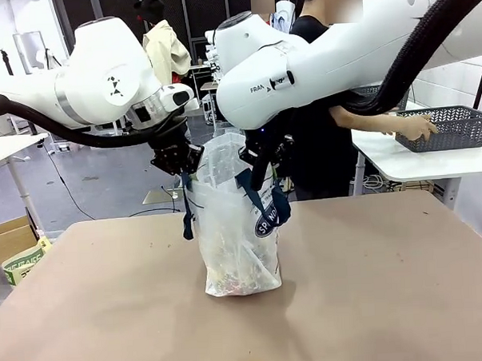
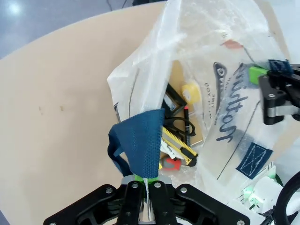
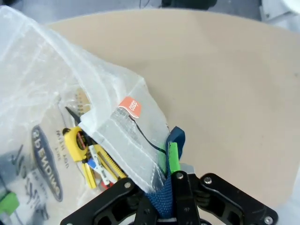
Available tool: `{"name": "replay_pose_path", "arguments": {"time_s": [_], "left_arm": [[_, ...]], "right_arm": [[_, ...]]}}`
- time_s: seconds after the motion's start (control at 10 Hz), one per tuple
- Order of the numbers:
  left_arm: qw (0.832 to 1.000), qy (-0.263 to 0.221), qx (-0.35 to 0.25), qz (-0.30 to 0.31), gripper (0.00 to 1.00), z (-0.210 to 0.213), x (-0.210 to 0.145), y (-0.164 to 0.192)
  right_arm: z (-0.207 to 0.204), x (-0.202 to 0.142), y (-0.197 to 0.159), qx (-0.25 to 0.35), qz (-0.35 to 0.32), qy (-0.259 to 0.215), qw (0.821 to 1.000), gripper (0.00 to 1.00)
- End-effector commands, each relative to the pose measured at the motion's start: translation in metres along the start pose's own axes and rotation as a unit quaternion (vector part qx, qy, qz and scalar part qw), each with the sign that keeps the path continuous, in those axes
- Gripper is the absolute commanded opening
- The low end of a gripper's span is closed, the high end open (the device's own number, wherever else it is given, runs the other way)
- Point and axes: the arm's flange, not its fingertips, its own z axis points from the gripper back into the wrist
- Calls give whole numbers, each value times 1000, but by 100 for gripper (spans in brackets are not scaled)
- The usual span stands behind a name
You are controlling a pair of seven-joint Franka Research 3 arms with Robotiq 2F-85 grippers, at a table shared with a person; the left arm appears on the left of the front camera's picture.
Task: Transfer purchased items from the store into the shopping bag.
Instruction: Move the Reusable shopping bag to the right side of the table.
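Clamped tight, the left gripper (image 1: 176,161) pinches one side of the shopping bag (image 1: 231,237) at its navy strap handle (image 2: 140,140). The right gripper (image 1: 264,155) is closed on the opposite strap (image 3: 164,197), probably to hold the mouth spread and the bag upright on the brown table (image 1: 374,287). At its bottom lie purchased items (a yellow utility knife (image 2: 180,149) among them). Well apart, on a white side table (image 1: 432,160), the person's hand (image 1: 416,128) rests on the dark grey basket (image 1: 451,127).

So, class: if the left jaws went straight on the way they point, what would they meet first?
The blue strap they are shut on; just past it the bag mouth, likely the yellow cutter inside, though depth is unclear.
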Motion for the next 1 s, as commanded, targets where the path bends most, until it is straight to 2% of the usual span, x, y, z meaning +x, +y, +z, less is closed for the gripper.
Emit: {"name": "replay_pose_path", "arguments": {"time_s": [0.0, 0.3, 0.9], "left_arm": [[1000, -24, -9, -6, 0, -3, 2, -2], [999, -25, -41, -7, 0, -10, 6, -4], [997, -46, -56, -24, 0, -10, 13, -13]], "right_arm": [[-8, 9, 2, 24, -35, 1, 999, 0], [-10, 15, 15, 49, -61, -2, 997, 0], [-11, 36, 34, 83, -69, 1, 994, 0]]}}
